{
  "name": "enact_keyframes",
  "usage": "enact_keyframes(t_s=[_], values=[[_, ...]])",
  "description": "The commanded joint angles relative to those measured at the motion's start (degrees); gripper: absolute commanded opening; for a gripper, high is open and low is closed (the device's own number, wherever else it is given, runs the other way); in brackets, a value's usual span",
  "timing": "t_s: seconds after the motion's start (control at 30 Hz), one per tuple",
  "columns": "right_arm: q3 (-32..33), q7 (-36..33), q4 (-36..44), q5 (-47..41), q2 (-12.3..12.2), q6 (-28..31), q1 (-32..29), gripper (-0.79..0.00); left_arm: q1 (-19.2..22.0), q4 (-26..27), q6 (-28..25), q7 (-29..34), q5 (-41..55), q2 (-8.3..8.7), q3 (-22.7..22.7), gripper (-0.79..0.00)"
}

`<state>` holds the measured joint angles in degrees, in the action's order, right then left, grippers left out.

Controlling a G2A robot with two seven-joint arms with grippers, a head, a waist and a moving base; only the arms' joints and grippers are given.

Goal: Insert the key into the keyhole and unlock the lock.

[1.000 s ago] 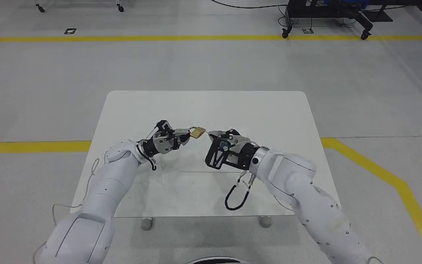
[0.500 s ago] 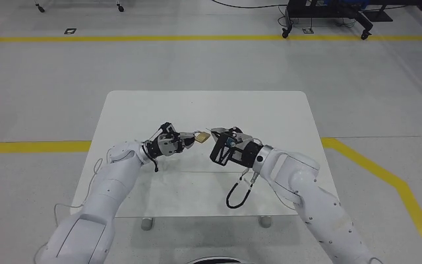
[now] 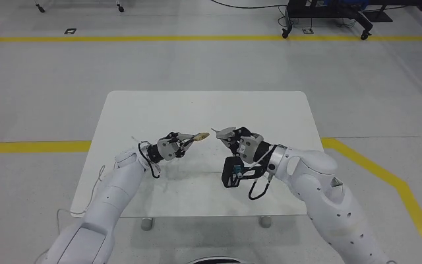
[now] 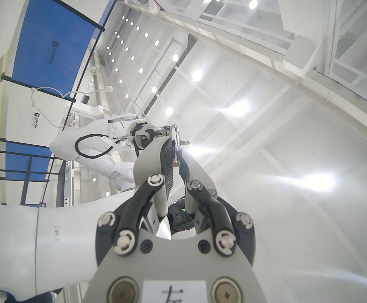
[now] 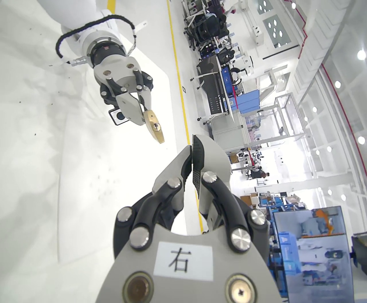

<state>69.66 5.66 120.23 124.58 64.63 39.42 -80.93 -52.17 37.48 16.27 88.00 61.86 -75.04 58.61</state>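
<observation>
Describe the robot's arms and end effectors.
Left arm and right arm: smooth white shells, black braided cable at each wrist. Left end effector and right end effector: grey base with a white label, black linkages, silver screws, pale fingers with black ridged pads.

You have a white table (image 3: 204, 105) with rounded corners, standing on two grey feet (image 3: 146, 224) at its near edge, on a pale grey floor (image 3: 198, 66) crossed by yellow lines (image 3: 198, 38). Small dark specks (image 5: 103, 175) lie scattered on the tabletop.
</observation>
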Motion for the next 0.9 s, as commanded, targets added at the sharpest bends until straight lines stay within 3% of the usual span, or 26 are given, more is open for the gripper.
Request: enact_keyframes(t_s=[0.0, 0.27, 0.87], values=[[-0.1, 0.6, -0.1, 0.6, -0.1, 0.3, 0.3, -0.785, 0.6, -0.4, 0.0, 0.0, 0.5, 0.24, -1.3, -0.785], [-2.6, 4.0, 1.4, 9.2, -1.1, 4.0, 2.7, -0.785, 2.2, -1.6, -0.2, 0.0, 2.4, 1.32, -3.8, -0.785], [-8.1, 1.2, 0.3, 11.6, -1.3, 11.2, 8.1, -0.785, 4.2, -1.9, -4.7, 0.0, 2.5, 2.18, -7.3, -0.785]])
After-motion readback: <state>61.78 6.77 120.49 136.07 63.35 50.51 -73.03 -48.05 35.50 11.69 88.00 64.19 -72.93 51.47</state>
